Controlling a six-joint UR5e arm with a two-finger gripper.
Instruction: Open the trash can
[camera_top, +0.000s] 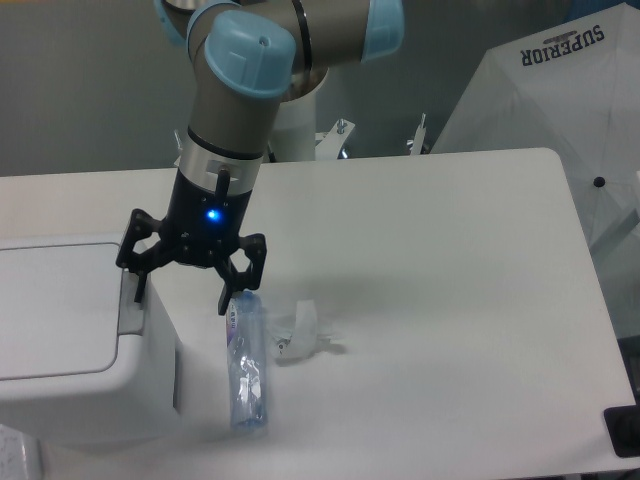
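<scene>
The trash can (70, 340) is a big boxy white bin at the left edge of the table, its flat lid down and a grey push tab (130, 305) on its right rim. My gripper (184, 296) hangs open just over the bin's right edge. Its left fingertip (139, 290) sits at the grey tab; whether it touches the tab I cannot tell. The right fingertip (228, 303) hovers by the top of a plastic bottle (247, 362).
The clear bottle with a blue cap end lies on the table right of the bin. A small crumpled clear plastic piece (303, 335) lies beside it. A white umbrella (560, 110) stands past the table's right edge.
</scene>
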